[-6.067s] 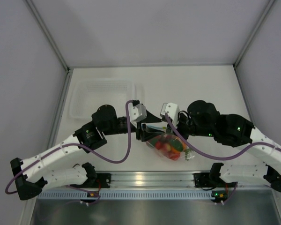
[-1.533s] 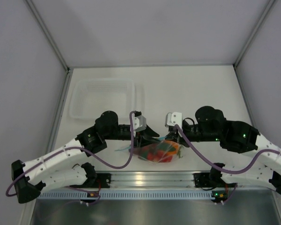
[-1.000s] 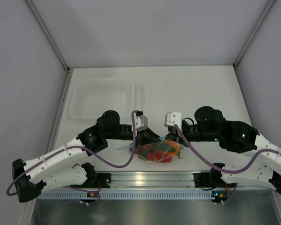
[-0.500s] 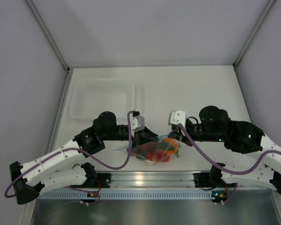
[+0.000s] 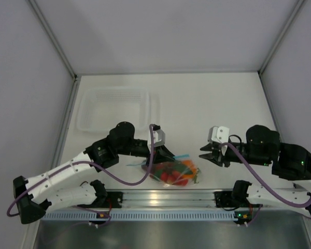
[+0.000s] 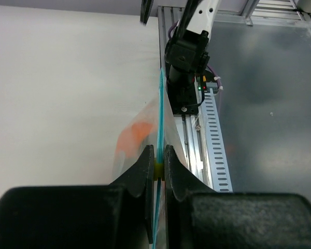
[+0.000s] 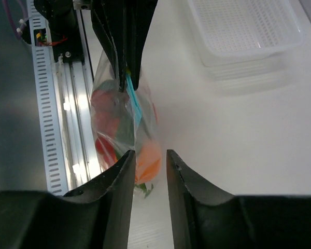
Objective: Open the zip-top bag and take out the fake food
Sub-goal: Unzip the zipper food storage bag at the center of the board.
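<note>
Zip-top bag (image 5: pixel 171 171) first: it sits at the 6 o'clock edge of the table in the top view, just inside the metal rail (image 5: pixel 160 197), with the fake food (image 5: pixel 172 175) inside it as a red, orange and green heap. Your left gripper (image 5: pixel 163 154) comes at the bag's top edge from about 10 o'clock, and its wrist view shows the fingers (image 6: pixel 145 166) clamped hard on the teal zip strip (image 6: pixel 160 111), which runs straight away from them as one thin line. Your right gripper (image 5: pixel 210 153) stands clear at the bag's 3 o'clock, jaws apart and holding nothing; its own camera looks along the gap between them at the zip-top bag and the other arm's grip. I judge you are in the opening step: the strip looks pressed together along the length you can see, and nothing is out of the bag yet. Next, bring the right gripper back in from 3 o'clock and take one lip of the mouth just beside the left's grip, not both layers at once, so the two can pull apart. The film is soft and may slip or bunch. The clear tray (image 5: pixel 85 111) lies at 11 o'clock, well apart.
</note>
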Controlling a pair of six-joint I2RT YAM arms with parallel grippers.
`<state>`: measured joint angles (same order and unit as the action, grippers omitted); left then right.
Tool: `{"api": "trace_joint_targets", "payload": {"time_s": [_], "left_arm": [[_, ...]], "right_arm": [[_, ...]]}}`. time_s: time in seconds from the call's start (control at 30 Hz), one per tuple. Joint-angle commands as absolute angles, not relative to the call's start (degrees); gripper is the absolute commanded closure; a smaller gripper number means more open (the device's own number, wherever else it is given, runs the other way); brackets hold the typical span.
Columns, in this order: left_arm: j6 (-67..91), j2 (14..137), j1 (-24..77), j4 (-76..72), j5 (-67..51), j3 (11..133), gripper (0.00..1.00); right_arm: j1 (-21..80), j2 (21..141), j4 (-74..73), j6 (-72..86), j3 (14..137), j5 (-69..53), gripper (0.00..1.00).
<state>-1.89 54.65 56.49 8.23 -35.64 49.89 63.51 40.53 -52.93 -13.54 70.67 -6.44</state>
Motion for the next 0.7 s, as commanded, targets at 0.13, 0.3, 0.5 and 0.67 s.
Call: {"api": "trace_joint_targets", "payload": {"time_s": [0.13,0.3,0.5,0.67], "left_arm": [[-2.72,58.09,56.34,7.47,-42.54,56.34,1.0],[-3.08,58.45,56.34,7.47,-43.85,57.57,1.0],[-3.16,58.18,56.34,7.47,-46.31,58.36,1.0],[-3.25,58.36,56.34,7.47,-45.79,58.8,1.0]], "right_arm": [[63.28,41.75,-42.64,-9.58,65.22,-12.22,0.61],[63.28,40.7,-34.9,-6.24,59.34,-14.76,0.54],[63.28,38.68,-24.1,-4.75,52.05,-14.24,0.57],[63.28,37.88,-18.38,-4.31,49.49,-14.68,0.87]]}}
